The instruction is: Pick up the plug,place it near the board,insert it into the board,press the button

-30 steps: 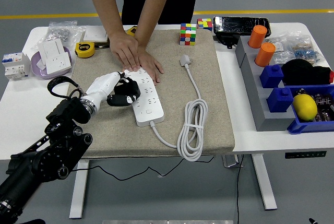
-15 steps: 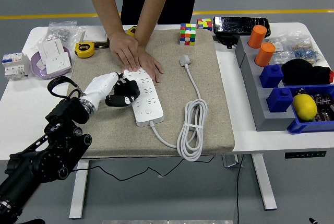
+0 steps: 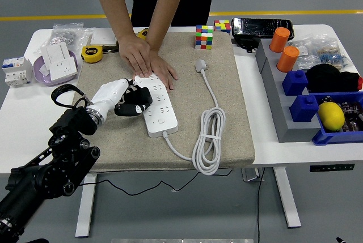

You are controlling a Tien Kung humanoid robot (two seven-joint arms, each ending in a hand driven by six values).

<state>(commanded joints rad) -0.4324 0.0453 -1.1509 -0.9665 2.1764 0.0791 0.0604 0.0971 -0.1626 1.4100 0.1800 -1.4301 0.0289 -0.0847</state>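
At frame centre-left, the left hand (image 3: 126,100) grips the left edge of the power strip (image 3: 156,104), which a person's 2 hands (image 3: 146,62) steady.

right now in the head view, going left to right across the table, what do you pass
circuit breaker → purple dish with wall socket → yellow tape measure → left hand → power strip → plug → orange cups → lemon

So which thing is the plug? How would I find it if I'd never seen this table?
Find the big beige mat covering the middle of the white table. On its right half lies a coiled white cable, and a straight stretch runs from it toward the far edge. The plug is the small grey-white block at that end, lying loose just below the colourful puzzle cube.
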